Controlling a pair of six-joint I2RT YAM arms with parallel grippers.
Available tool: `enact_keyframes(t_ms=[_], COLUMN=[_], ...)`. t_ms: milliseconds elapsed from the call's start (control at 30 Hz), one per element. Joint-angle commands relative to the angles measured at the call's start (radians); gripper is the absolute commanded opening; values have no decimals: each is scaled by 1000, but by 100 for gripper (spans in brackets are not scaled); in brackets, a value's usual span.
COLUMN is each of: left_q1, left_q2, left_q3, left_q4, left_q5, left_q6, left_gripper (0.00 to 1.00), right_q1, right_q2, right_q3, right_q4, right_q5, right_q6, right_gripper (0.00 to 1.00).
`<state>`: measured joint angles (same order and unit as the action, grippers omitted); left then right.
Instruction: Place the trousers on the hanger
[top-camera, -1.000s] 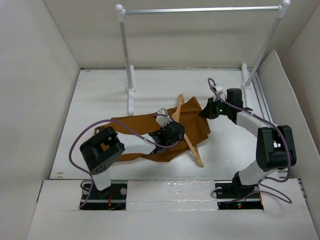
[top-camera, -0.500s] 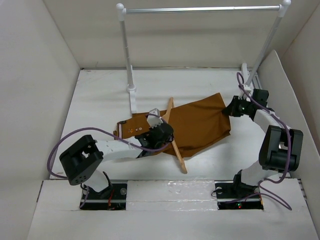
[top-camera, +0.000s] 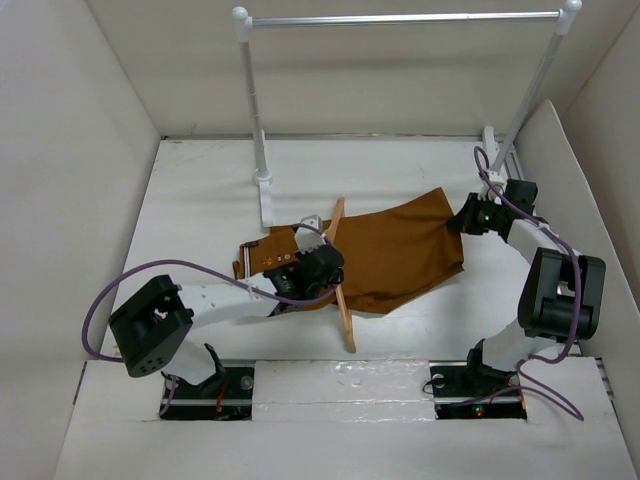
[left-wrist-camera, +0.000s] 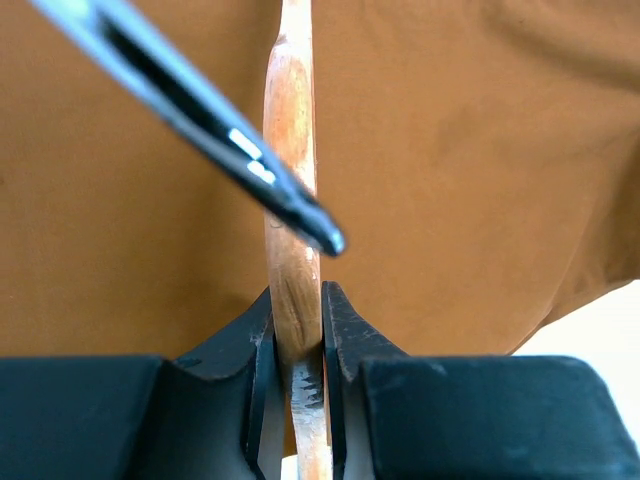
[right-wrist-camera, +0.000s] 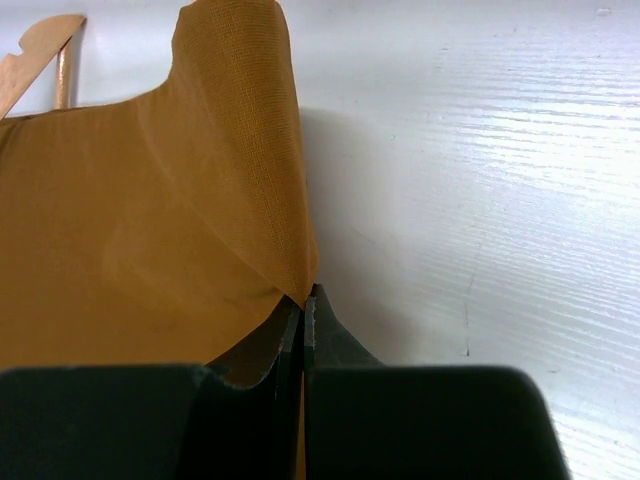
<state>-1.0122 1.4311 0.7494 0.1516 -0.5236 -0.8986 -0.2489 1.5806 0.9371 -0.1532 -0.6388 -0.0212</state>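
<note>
The trousers (top-camera: 395, 250) are seen as a broad sheet of rust-brown woven cloth, matt and finely ribbed in the right wrist view, spread flat across the middle of the white worktop (top-camera: 200, 200) with one side drawn out toward the right edge. The hanger (top-camera: 343, 305), a thin bar of light-tan wood with a smooth, slightly varnished grain, is laid across the cloth, running from the far side toward the near edge, with its near tip resting on bare worktop. The left gripper (top-camera: 325, 268) is clamped on the hanger, the wood being pinched between both black fingers in the left wrist view, where a dark glossy rod (left-wrist-camera: 210, 130) also crosses the picture, too blurred to be identified. The right gripper (top-camera: 462, 222) is closed on the middle of the right-hand edge of the trousers, the fabric being lifted into a curled fold at the jaws. A silver rail (top-camera: 400, 18) on white posts is stood along the far edge. Open surface is left along the left edge, in the far left corner and in a strip before the near edge; less room is left at the right edge, close to the right gripper. Compared with half a second ago, the hanger's near tip has been swung slightly leftward, so the bar is set more squarely to the near edge, while the cloth and the right gripper are hardly changed.
</note>
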Motion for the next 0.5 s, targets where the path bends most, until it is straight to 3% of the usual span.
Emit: enact_keyframes(t_ms=[0, 200, 300, 400, 433, 467], left_q1=[-2, -29, -29, -39, -39, -39], left_q2=[-14, 29, 40, 20, 12, -16], left_q3=[69, 168, 209, 255, 272, 303], left_q4=[-61, -99, -121, -142, -150, -188], left_q5=[-26, -72, -88, -99, -105, -122], left_q6=[64, 26, -5, -16, -17, -7], left_gripper=[0, 0, 0, 0, 0, 0], right_q1=[33, 51, 60, 73, 95, 121], right_q2=[-16, -25, -45, -97, -119, -166], right_q3=[-14, -47, -63, -49, -40, -17], right_q4=[81, 87, 77, 29, -12, -55], right_q5=[16, 21, 22, 21, 31, 42], right_q6=[7, 7, 7, -5, -11, -23], right_gripper=[0, 0, 11, 38, 58, 70])
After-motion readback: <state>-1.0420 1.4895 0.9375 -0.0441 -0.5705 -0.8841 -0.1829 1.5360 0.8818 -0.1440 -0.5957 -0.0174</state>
